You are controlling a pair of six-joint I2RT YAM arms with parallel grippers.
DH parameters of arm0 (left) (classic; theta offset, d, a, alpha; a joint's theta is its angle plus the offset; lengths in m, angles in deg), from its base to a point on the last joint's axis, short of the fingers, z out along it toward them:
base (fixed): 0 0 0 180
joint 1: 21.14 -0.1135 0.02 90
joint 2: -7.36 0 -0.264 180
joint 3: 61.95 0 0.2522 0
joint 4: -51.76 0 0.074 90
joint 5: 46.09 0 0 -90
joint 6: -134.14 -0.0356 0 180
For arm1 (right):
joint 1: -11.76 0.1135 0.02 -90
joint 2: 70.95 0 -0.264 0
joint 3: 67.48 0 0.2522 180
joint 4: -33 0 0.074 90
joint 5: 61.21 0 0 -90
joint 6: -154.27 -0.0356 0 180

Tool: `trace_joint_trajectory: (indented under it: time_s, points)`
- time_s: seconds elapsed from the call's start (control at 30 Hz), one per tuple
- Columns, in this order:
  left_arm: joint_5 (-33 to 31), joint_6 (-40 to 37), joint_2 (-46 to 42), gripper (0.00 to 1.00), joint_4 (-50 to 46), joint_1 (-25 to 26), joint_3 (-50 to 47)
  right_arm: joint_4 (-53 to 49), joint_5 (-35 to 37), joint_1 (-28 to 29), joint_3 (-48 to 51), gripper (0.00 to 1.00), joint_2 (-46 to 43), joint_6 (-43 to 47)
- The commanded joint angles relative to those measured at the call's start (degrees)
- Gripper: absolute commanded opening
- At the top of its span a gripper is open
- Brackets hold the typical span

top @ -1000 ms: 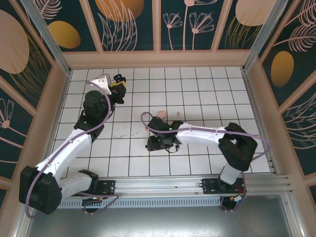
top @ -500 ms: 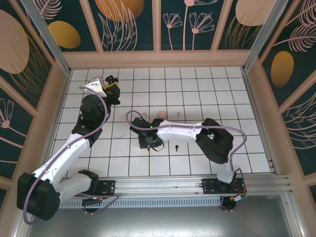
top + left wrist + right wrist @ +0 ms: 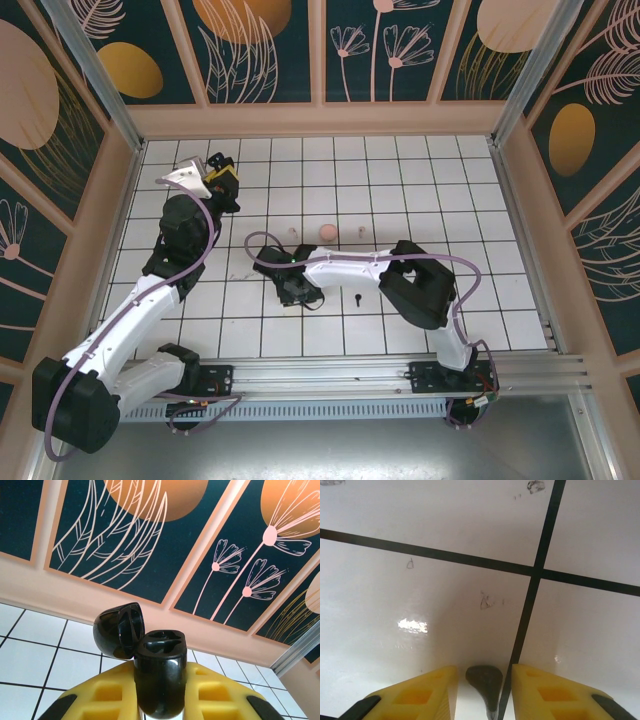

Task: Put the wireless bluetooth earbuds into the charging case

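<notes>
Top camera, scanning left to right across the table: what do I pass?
left gripper holding the open black charging case → right gripper → coral-pink round piece → loose black earbud

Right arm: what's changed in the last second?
It swung left across the tiles; the right pincer now straddles a black earbud, not gripping it. The left pincer drifted slightly left, holding the open charging case. The pink earbuds stayed put.
</notes>
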Motion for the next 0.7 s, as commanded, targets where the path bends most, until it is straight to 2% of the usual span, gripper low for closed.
trace_joint_trajectory:
  time_s: [0.0,0.67]
  points:
    - [-0.1,-0.9,-1.0,0.00,1.6,0.0,-0.6,-2.0,1.8,0.3,-1.9,0.34,2.1,-0.8]
    - [1.5,-0.3,0.4,0.00,3.0,0.0,-1.0,-1.5,2.0,-0.7,-3.3,0.29,2.7,0.4]
